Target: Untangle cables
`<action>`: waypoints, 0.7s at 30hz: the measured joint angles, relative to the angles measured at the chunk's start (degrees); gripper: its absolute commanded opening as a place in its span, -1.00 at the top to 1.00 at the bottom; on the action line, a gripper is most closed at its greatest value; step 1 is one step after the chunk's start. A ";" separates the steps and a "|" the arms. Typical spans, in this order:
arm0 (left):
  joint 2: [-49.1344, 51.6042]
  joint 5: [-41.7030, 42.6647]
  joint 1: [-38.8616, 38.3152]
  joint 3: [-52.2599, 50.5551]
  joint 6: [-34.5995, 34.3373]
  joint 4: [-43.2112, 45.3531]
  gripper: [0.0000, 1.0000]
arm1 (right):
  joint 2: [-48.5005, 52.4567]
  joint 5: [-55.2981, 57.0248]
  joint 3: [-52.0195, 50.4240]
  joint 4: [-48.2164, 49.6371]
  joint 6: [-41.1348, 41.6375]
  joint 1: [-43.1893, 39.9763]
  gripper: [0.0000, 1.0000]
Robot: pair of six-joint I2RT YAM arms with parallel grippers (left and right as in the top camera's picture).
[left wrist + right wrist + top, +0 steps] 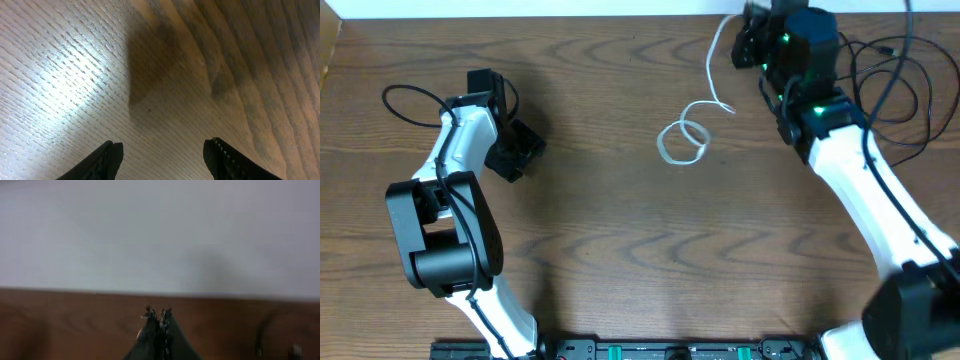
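Over on the left, holding the left end effector (162,148) spread apart above the brown wood-grain bench (620,250). At the far edge, pinching the thin white cable (682,140) in the closed right end effector (158,313), with loose loops mid-bench and thin black cables (895,85) sprawled rightward.

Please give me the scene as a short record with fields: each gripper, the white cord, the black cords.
left gripper: open, nothing between the fingers, over the table
right gripper: shut, near the far table edge
white cord: small loops lying mid-table, one end running up to the right gripper
black cords: loose, at the far right, beside the right arm
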 measured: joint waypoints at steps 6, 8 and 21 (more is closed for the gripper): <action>0.00 0.00 0.00 0.00 0.00 0.00 -0.18 | 5.40 3.32 0.00 -3.96 0.98 -4.22 0.98; 0.00 0.00 0.00 0.00 0.00 0.00 -0.18 | 6.75 4.68 -0.02 -5.77 1.07 -5.88 0.97; 0.00 0.00 -0.02 0.00 0.00 0.02 -0.18 | 15.15 9.33 0.00 -15.37 1.57 -13.16 0.60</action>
